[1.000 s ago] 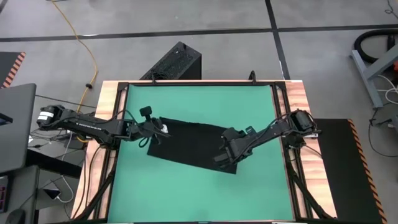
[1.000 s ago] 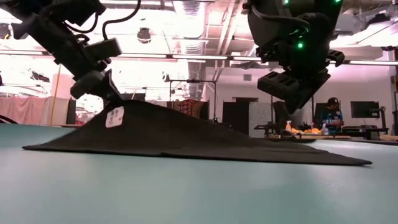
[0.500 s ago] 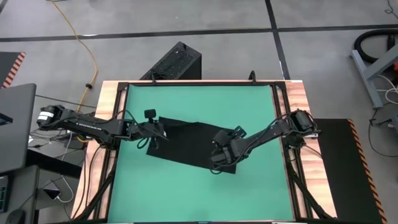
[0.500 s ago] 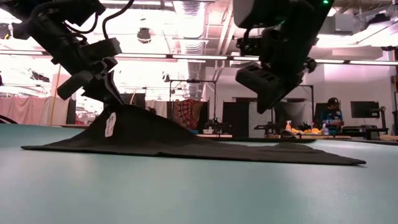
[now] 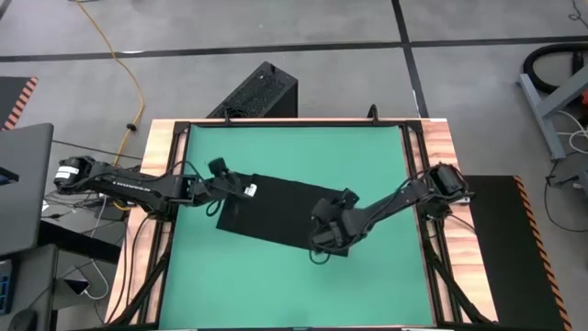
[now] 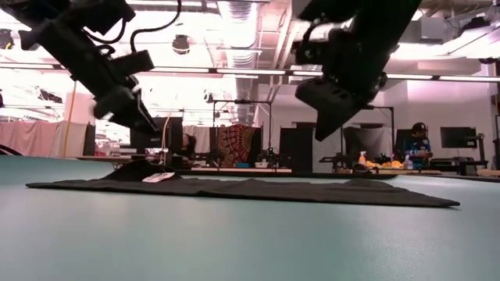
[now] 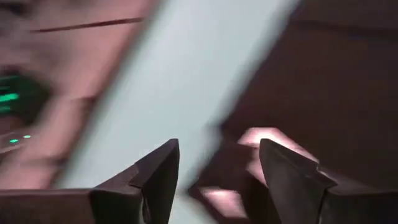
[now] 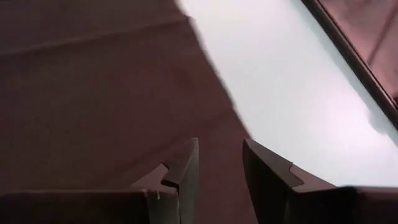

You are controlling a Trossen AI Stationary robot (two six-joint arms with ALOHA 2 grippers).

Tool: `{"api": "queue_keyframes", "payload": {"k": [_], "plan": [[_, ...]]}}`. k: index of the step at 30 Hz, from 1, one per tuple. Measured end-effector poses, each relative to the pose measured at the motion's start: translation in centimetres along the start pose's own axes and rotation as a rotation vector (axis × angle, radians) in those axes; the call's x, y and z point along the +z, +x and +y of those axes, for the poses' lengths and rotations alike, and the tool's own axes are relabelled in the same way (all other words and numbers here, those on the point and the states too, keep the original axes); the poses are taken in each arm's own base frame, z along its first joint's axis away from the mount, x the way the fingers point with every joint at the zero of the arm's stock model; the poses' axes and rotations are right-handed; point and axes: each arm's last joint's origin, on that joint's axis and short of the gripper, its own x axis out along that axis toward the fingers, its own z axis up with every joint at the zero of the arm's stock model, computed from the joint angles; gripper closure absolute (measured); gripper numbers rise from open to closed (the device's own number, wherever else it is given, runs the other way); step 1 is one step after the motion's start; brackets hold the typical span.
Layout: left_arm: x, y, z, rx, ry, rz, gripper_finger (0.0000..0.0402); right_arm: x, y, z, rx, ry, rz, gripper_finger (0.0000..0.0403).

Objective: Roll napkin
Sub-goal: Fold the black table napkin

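Observation:
The black napkin (image 5: 280,213) lies flat on the green table as a slanted rectangle, with its white tag (image 5: 250,190) at the left end. In the low view the napkin (image 6: 258,190) is a thin dark strip, tag (image 6: 158,178) on top. My left gripper (image 5: 234,187) (image 7: 217,180) hovers open just above that tagged end, holding nothing. My right gripper (image 5: 323,235) (image 8: 214,165) hangs open above the napkin's near right part, clear of it in the low view (image 6: 332,97).
A rigid black box with vent slots (image 5: 262,92) stands beyond the table's far edge. Black rails (image 5: 432,138) frame the green mat (image 5: 294,147). Bare mat lies far and near of the napkin. A person (image 6: 418,144) is in the room behind.
My left gripper has opened and let go of the napkin's tagged left end. That end, which stood raised in a peak, has dropped flat onto the table. My right gripper has gone toward the table's left edge above the napkin.

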Motion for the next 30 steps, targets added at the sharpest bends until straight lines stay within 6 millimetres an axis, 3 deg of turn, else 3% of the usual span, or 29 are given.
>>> {"api": "queue_keyframes", "payload": {"k": [3, 5, 11, 20, 30], "plan": [[0.2, -0.2, -0.9, -0.283, 0.023, -0.032, 0.0187, -0.1, -1.0, 1.2, 0.066, -0.125, -0.062, 0.0255], [0.3, -0.4, -1.3, -0.37, 0.038, -0.052, 0.0191, -0.3, -1.7, 2.0, 0.108, -0.206, -0.106, 0.0255], [0.2, 0.1, -0.8, -0.158, 0.11, -0.026, 0.0221, -0.5, -2.7, 3.0, 0.163, -0.247, -0.163, 0.0255], [-1.5, 3.5, -0.8, -0.157, 0.165, 0.154, 0.0318, -0.3, -2.4, 2.8, 0.154, -0.237, -0.154, 0.0255], [-3.0, 6.5, -0.7, 0.032, 0.219, 0.27, 0.0397, -0.1, -2.1, 2.7, 0.164, -0.229, -0.134, 0.0255]]}}
